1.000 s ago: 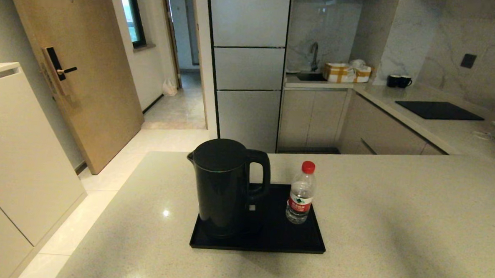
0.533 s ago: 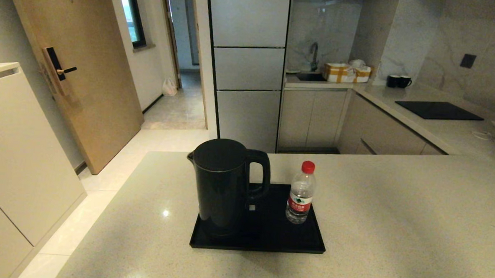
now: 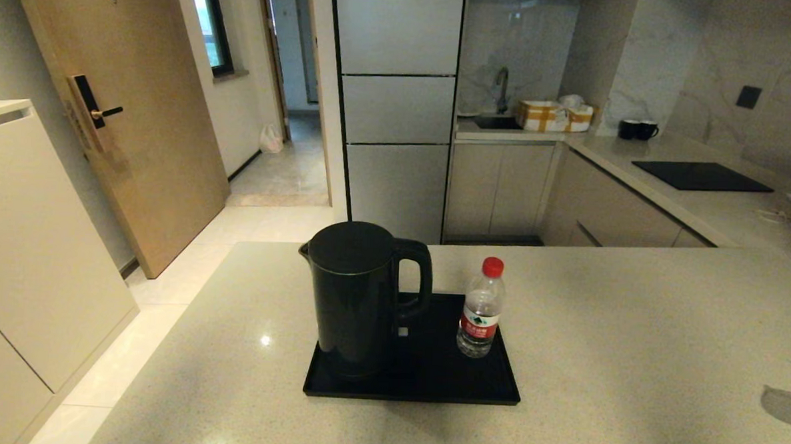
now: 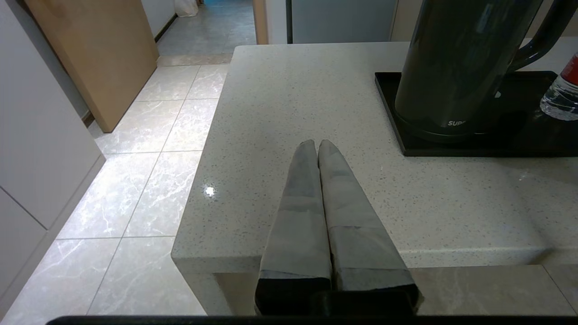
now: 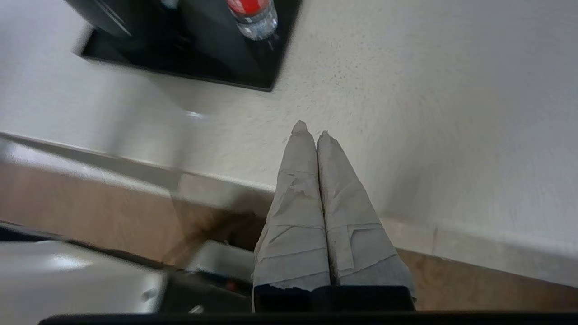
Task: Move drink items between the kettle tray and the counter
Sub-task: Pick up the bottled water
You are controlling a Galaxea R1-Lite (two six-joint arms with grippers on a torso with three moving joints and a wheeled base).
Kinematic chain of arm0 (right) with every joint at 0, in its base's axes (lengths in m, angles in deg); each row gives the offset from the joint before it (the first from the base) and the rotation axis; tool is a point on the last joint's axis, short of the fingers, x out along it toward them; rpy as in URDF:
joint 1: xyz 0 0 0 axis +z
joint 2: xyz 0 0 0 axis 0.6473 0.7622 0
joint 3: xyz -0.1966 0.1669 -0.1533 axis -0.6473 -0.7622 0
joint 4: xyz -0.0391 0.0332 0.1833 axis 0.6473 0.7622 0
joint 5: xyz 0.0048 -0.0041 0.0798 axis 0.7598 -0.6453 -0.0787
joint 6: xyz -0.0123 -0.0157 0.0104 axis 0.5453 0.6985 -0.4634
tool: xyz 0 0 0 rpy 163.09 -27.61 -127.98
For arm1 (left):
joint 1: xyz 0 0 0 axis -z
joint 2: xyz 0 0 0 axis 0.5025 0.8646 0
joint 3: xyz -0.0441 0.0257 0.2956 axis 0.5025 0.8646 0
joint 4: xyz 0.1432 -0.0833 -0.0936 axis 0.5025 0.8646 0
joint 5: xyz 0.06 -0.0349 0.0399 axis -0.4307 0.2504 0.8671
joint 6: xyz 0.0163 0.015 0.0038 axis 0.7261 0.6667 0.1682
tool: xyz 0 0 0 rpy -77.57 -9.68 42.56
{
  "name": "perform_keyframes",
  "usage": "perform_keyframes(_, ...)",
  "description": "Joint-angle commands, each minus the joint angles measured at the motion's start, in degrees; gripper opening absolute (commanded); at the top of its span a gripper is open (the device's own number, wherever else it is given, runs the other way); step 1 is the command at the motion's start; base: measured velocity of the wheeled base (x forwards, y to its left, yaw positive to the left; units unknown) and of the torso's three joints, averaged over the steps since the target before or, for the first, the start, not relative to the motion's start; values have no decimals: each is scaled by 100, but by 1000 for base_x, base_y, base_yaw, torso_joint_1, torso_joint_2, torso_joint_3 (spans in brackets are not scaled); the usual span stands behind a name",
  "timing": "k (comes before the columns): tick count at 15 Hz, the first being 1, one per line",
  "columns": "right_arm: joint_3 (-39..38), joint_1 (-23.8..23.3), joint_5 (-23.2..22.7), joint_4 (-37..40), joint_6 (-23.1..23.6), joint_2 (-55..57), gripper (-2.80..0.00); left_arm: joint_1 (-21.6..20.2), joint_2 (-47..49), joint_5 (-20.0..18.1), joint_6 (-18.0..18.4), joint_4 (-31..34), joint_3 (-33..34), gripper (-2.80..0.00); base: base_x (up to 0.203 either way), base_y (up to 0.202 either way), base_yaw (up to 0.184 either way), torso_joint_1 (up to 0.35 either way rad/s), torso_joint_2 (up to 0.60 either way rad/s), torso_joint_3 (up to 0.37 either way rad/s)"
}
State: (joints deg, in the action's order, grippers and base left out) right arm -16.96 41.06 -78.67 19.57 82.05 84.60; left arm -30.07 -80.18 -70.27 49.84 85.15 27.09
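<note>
Black kettle (image 3: 355,294), red-capped bottle (image 3: 480,309)

The kettle tray (image 3: 428,383) sat on the counter (image 3: 631,339), nearer its left edge than its right, about midway between front and back edges. The kettle (image 3: 359,294) stood on the tray's left half, handle turned right. The water bottle (image 3: 480,309) stood upright near the tray's right edge, beside the handle but apart from it. Two mugs (image 3: 638,130) stood at the far back corner of the side worktop, the cooktop panel (image 3: 701,175) before them.
</note>
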Motion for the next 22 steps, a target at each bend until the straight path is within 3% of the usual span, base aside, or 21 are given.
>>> perform_keyframes(1, -290, 106, -51, -1396, 145, 2070, -280, -1, -2, 0, 2, 4, 0, -280, 0, 0, 0, 0, 0, 0)
perform_keyframes(3, -420, 445, -83, -2578, 235, 3164, -280, -1, -2, 0, 2, 4, 0, -280, 0, 0, 0, 0, 0, 0)
perform_keyframes(5, -399, 1088, -93, -3427, 251, 3823, -280, -1, -2, -9, 2, 4, 0, -280, 0, 0, 0, 0, 0, 0)
perform_keyframes(8, -204, 2046, 153, -4586, -284, 4442, -280, -1, -2, -4, 2, 4, 0, -280, 0, 0, 0, 0, 0, 0)
perform_keyframes(11, -344, 2409, 572, -5833, -466, 4836, -280, -1, -2, 0, 2, 4, 0, -280, 0, 0, 0, 0, 0, 0)
perform_keyframes(13, -416, 2415, 863, -5942, -782, 4923, -280, -1, -2, -9, 2, 4, 0, -280, 0, 0, 0, 0, 0, 0)
perform_keyframes(14, -539, 2410, 873, -5984, -777, 4932, 0, -1, -2, -9, 2, 4, 0, -280, 0, 0, 0, 0, 0, 0)
perform_keyframes(22, -444, 2411, 1104, -6306, -797, 5385, 0, -1, -2, 0, 2, 4, 0, -280, 0, 0, 0, 0, 0, 0)
